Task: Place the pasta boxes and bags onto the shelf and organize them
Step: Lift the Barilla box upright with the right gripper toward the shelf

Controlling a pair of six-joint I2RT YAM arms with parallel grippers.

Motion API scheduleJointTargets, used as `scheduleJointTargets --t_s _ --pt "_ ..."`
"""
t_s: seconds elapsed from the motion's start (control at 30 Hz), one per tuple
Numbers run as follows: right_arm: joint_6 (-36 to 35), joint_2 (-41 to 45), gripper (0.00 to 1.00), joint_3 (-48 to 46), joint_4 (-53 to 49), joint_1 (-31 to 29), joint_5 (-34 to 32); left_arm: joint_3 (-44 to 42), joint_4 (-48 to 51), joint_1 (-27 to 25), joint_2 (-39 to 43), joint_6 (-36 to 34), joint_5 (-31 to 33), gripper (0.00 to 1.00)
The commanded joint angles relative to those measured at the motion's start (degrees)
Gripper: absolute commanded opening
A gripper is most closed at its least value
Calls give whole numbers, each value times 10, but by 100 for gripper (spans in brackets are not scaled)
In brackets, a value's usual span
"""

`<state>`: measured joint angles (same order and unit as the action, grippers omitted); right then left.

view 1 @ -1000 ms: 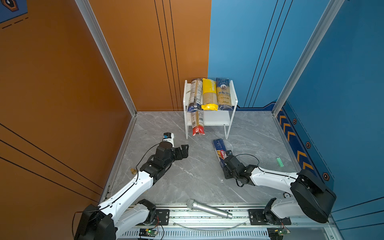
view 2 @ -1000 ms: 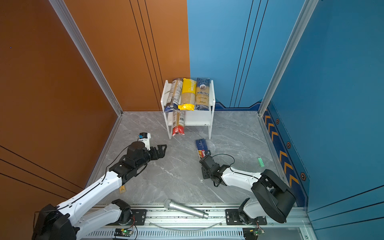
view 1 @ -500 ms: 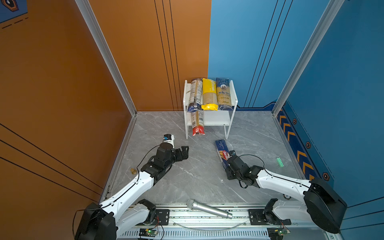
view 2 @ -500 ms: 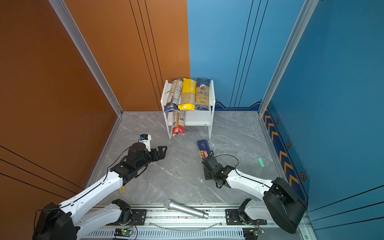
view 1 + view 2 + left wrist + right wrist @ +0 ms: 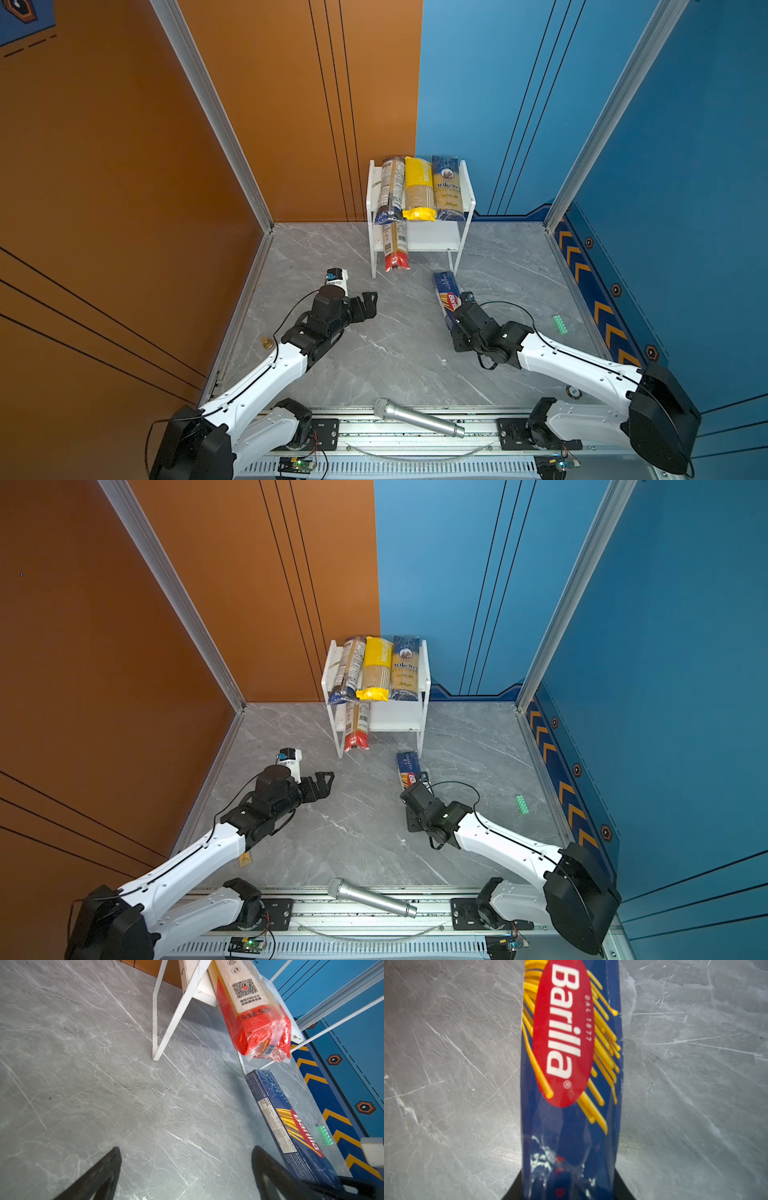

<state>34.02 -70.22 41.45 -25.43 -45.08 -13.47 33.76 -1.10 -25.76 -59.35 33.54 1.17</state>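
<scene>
Left fingers (image 5: 108, 1167) wide apart, empty; right fingers (image 5: 516, 1190) clamp Barilla box (image 5: 571, 1126) sides, mostly cut off; box held off surface (image 5: 395, 353) near-right of shelf (image 5: 419, 241), near end hidden under right arm (image 5: 482, 332).

Three packs (image 5: 419, 187) lie abreast atop the shelf (image 5: 432, 240); one pack (image 5: 395, 249) on its lower board, left; box (image 5: 445, 289) before it, right.

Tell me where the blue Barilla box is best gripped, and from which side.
Grip the Barilla box across its narrow width, near the end facing the robot, from above. It is held above the table, long and slim, so only its long side faces fit the gripper. Its far end nears a shelf leg. The right gripper straddles the near end.
</scene>
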Motion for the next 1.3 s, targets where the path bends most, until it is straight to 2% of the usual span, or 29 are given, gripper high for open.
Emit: scheduleJointTargets --t_s 0.0,0.67,1.27 --pt "31 34 0 41 16 -4 -43 -9 -11 8 0 6 -12 98" --pt "82 101 0 99 -30 -41 -115 -9 -25 24 -12 0 -48 98" --pt "50 37 0 191 -10 -66 -154 -12 -32 34 -13 -1 -62 98"
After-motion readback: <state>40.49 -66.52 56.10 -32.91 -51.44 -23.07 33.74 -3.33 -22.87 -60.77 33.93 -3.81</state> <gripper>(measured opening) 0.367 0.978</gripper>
